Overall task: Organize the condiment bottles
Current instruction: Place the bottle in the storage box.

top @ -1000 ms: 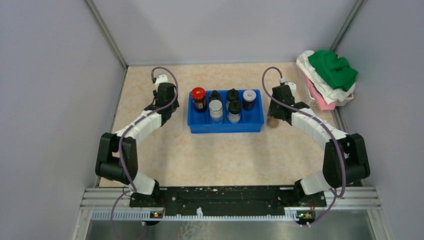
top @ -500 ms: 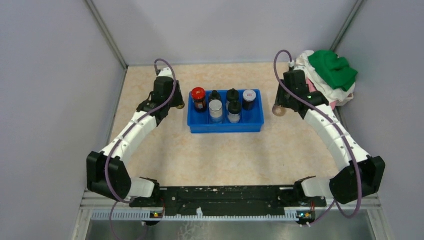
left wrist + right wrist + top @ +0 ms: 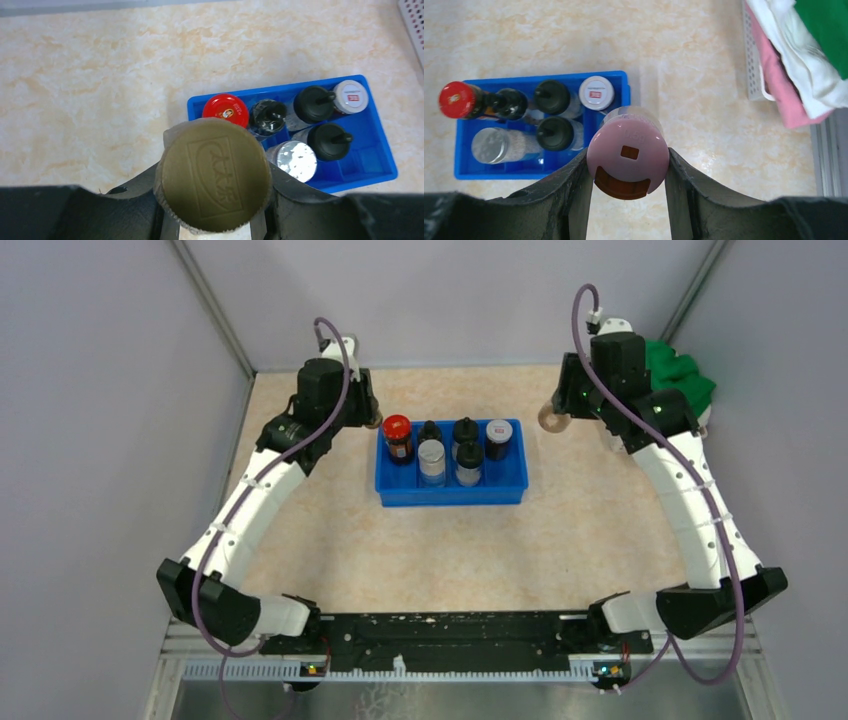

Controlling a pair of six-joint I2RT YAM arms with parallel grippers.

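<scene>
A blue tray (image 3: 452, 494) at mid-table holds several condiment bottles: a red-capped one (image 3: 397, 426), black-capped ones (image 3: 465, 428), a silver-capped one (image 3: 431, 449) and a white-capped one (image 3: 498, 427). My left gripper (image 3: 366, 421) hangs above the table off the tray's back left corner, shut on a bottle with an olive-gold cap (image 3: 215, 180). Off the tray's back right corner, my right gripper (image 3: 556, 420) is shut on a clear bottle with a pink cap (image 3: 628, 152). Both held bottles are lifted off the table and stand outside the tray (image 3: 499, 170).
A white basket (image 3: 751, 60) piled with green, white and pink cloths (image 3: 680, 375) stands at the back right corner. Grey walls close in the table on the left, back and right. Bare marbled tabletop (image 3: 450, 560) lies between the tray and the arm bases.
Both arms have risen and swung toward the back wall, each carrying its bottle up off the table beside the tray. The bottles in the tray have not moved.
</scene>
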